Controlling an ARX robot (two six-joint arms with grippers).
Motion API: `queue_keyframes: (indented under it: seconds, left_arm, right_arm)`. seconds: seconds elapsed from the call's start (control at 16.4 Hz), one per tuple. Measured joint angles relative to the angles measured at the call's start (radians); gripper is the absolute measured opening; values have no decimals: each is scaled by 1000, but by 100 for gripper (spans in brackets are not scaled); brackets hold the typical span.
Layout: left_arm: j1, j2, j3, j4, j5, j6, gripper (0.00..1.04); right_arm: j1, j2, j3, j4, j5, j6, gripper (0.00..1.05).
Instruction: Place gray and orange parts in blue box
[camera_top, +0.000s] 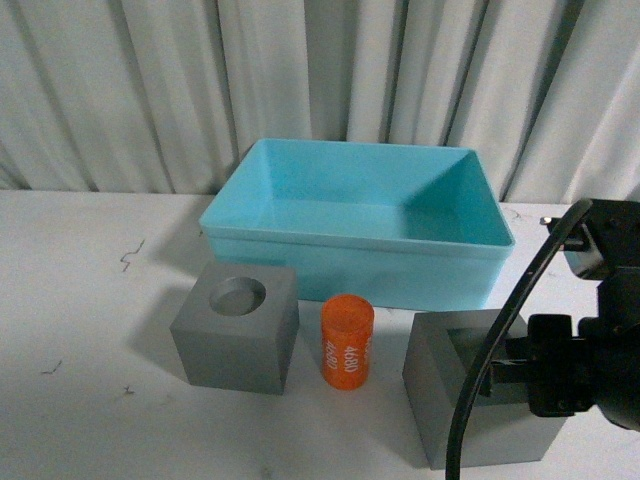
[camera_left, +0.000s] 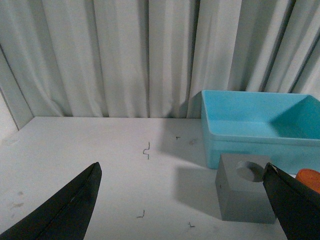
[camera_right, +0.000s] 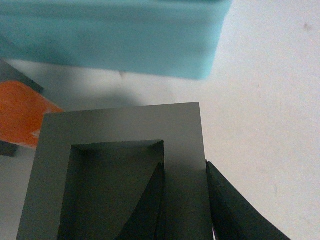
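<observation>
The light blue box stands open and empty at the back of the table. In front of it sit the gray cube with a round recess, the orange cylinder printed "4680", and the gray cube with a square recess. My right gripper is shut on that cube's right wall, one finger inside the recess and one outside. My left gripper is open above bare table, left of the round-recess cube, holding nothing.
White tabletop with small dark marks lies to the left. A pleated white curtain closes off the back. A black cable loops over the right arm.
</observation>
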Motion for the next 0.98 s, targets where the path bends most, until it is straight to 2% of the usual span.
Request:
queue_keyframes:
  seconds: [0.12, 0.18, 0.31, 0.43, 0.67, 0.85, 0.98]
  left_arm:
    - [0, 0, 0, 0, 0, 0, 98]
    - [0, 0, 0, 0, 0, 0, 98]
    - [0, 0, 0, 0, 0, 0, 98]
    - [0, 0, 0, 0, 0, 0, 98]
    - [0, 0, 0, 0, 0, 0, 98]
    - [0, 0, 0, 0, 0, 0, 98]
    - [0, 0, 0, 0, 0, 0, 98]
  right_arm:
    - [-43, -208, 13, -104, -76, -42, 18]
    - [-73, -301, 68, -107, -101, -66, 18]
    - [-133, -309, 233, 46, -113, -132, 18]
    - [-155, -155, 353, 151, -127, -172, 18]
    - [-113, 215, 582, 97, -108, -179, 18]
    - [-95, 327, 719, 66, -74, -143, 18]
    - [-94, 392, 743, 29, -43, -116, 18]
